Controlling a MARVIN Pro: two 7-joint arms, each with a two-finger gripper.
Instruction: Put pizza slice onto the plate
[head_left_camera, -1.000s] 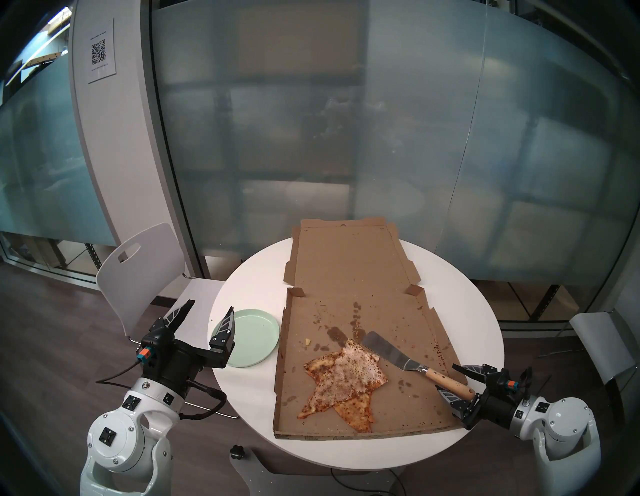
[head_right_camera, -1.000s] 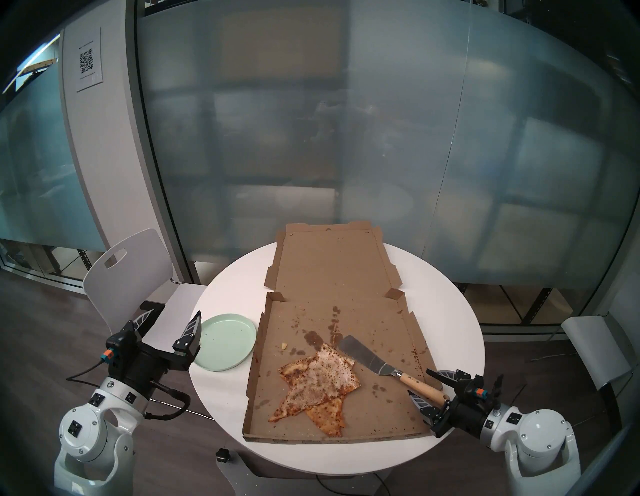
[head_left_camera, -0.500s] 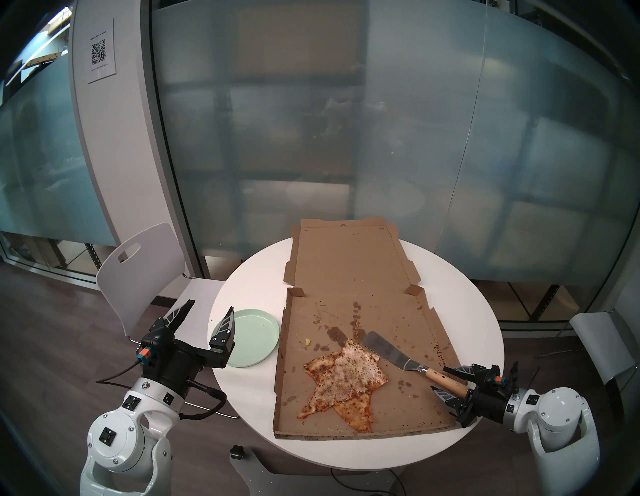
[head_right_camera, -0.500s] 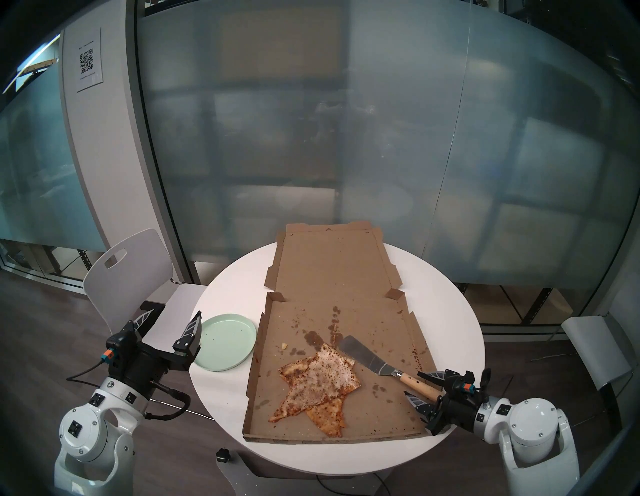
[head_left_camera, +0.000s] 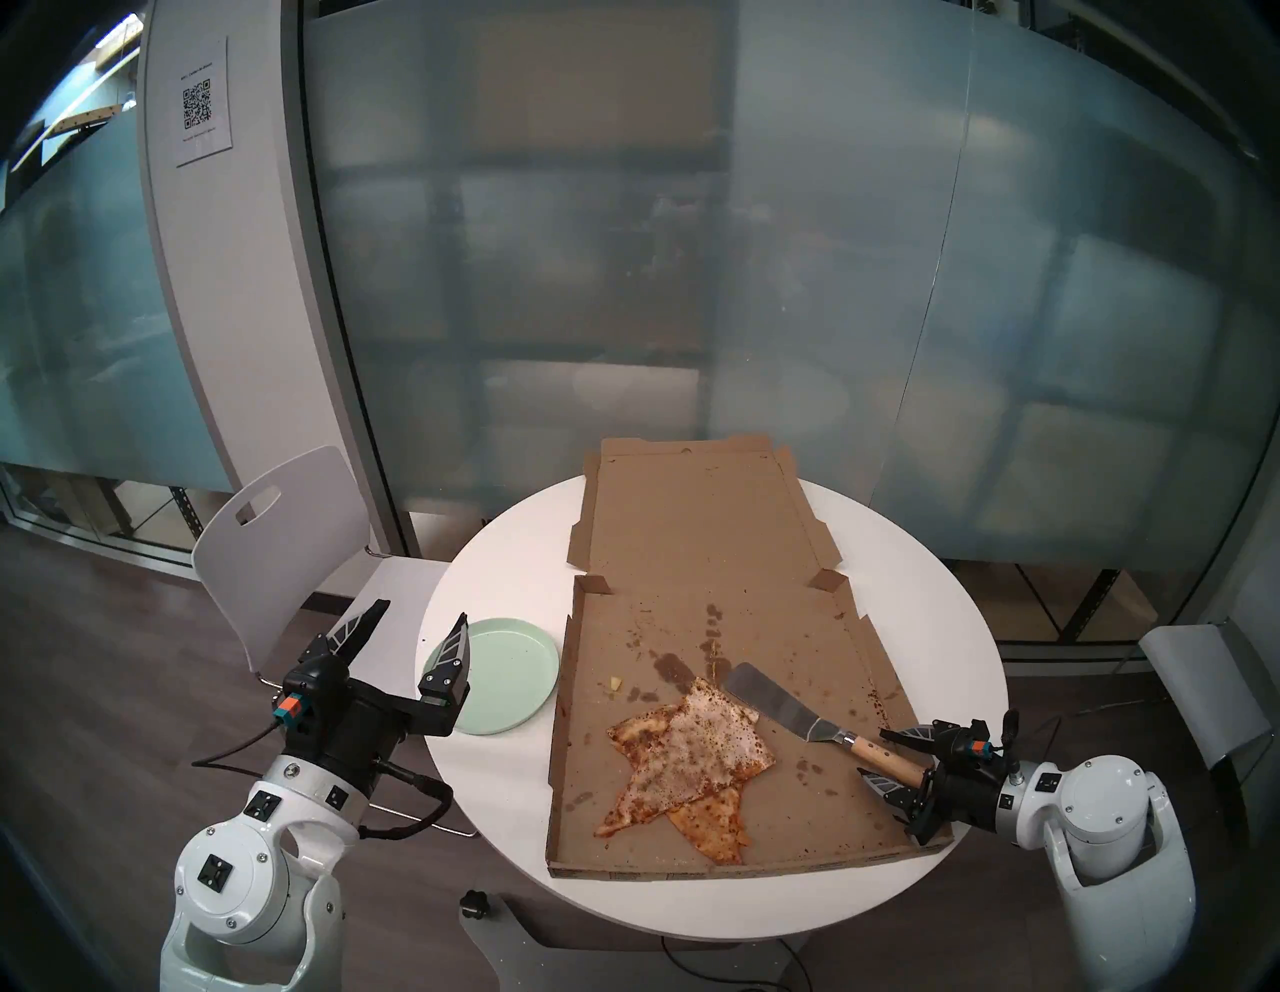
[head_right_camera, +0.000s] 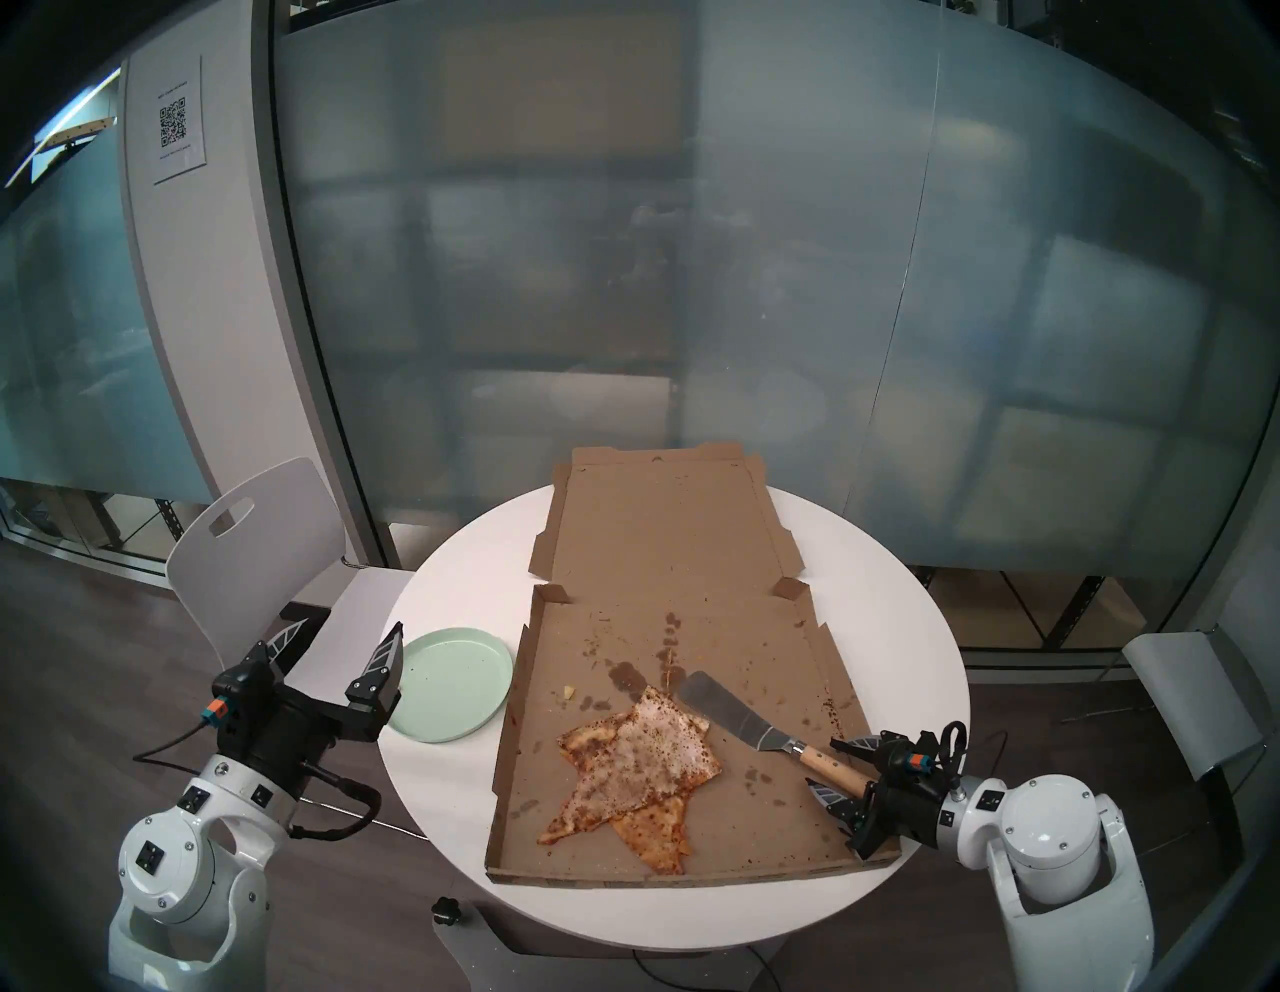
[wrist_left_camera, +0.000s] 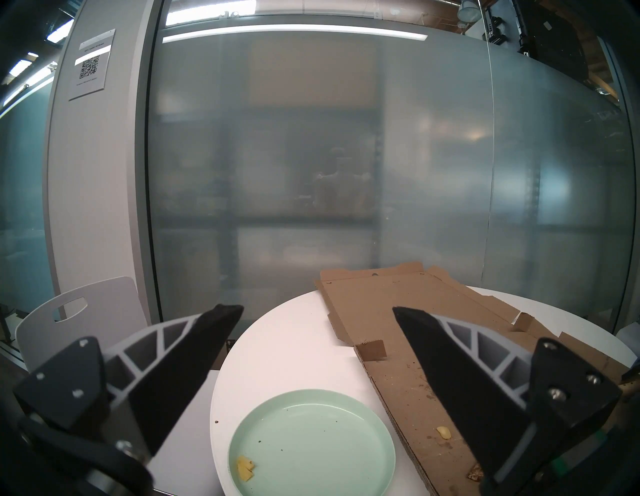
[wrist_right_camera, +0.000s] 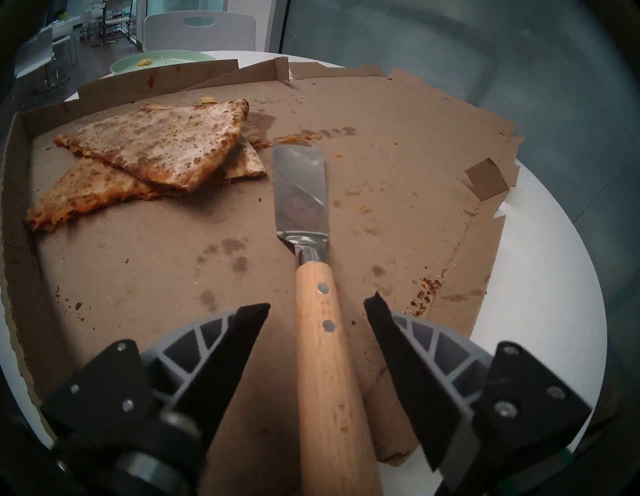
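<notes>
The pizza slice (head_left_camera: 699, 751) is big, thin and shaped like a triangle. Its cheese is pale and whitish with lots of brown dots, and its crust is thin and brown. It lies flat in the open box (head_left_camera: 699, 623) on the white table (head_left_camera: 499, 568). It sits partly on top of a more orange slice (head_left_camera: 713, 824).

The green plate (head_left_camera: 509, 675) is round with a low rim. It sits on the table just left of the box. A few yellow crumbs lie in it.

A spatula (wrist_right_camera: 300, 194) lies in the box, its metal blade just beside the pizza slice.

The right gripper (wrist_right_camera: 317, 306) is open, with one finger on each side of the wooden handle, not squeezing it. The left gripper (head_left_camera: 419, 613) is wide open and holds nothing, near the plate.
</notes>
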